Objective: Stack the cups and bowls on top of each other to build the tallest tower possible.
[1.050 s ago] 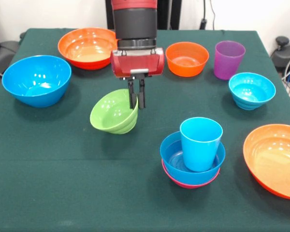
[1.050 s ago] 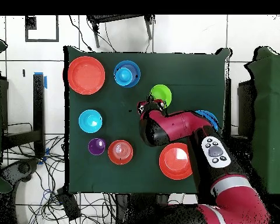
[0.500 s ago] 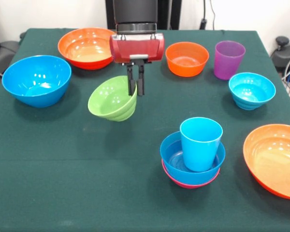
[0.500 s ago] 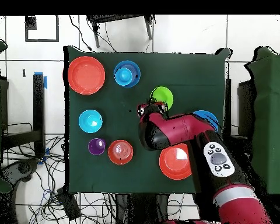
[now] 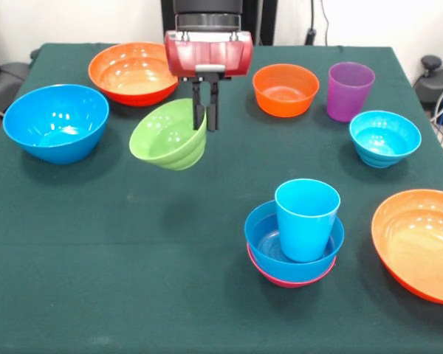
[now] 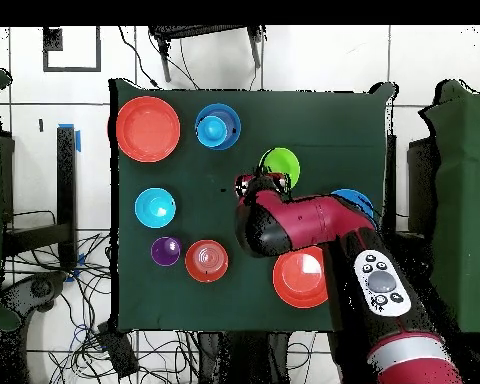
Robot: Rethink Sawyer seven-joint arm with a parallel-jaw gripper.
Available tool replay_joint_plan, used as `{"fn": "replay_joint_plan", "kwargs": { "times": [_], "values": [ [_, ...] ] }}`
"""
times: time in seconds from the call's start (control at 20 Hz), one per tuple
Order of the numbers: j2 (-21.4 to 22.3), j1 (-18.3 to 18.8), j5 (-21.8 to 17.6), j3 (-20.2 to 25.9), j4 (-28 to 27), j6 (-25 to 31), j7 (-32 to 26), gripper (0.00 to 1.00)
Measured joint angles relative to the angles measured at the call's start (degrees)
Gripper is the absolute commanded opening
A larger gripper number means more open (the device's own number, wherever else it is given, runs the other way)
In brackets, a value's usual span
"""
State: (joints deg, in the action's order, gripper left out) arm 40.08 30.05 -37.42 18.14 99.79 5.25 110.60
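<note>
Gripping the green bowl (image 5: 167, 136) by its right rim only, the gripper (image 5: 206, 124) is clenched on the wall with one finger inside and one outside, and the bowl hangs tilted, clear of the cloth, left of centre toward the far side. That thin pinch is the first risk: the bowl is glossy and its weight sits off to the left of the fingers, so a quick swing could let it rotate or slide out.

The tower (image 5: 294, 240) stands near and right of centre: a pink bowl at the bottom, a blue bowl on it, and the light blue cup (image 5: 306, 219) upright inside. The cup seems to sit off-centre in the blue bowl, toward its right. If the green bowl goes onto the cup's mouth, it would rest on a narrow rim; a tilted release could tip it off or knock the cup over.

The purple cup (image 5: 349, 91) and small orange bowl (image 5: 285, 89) sit far right, away from a straight path to the tower, so a collision there looks unlikely. In the overhead view the green bowl (image 6: 281, 165) shows just beyond the arm.
</note>
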Motion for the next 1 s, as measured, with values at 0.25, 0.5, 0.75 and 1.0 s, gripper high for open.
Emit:
{"fn": "replay_joint_plan", "kwargs": {
  "times": [0.25,0.5,0.75,1.0],
  "values": [
    [2.11,-0.01,2.66,0.42,0.07,3.84,0.0,0.0],
    [3.94,-0.01,4.98,0.67,0.07,7.82,0.0,0.0],
    [4.88,-0.2,6.24,0.69,0.07,9.52,0.0,0.0],
    [5.13,-1.61,6.24,0.64,0.07,9.62,0.0,0.0]
  ]
}}
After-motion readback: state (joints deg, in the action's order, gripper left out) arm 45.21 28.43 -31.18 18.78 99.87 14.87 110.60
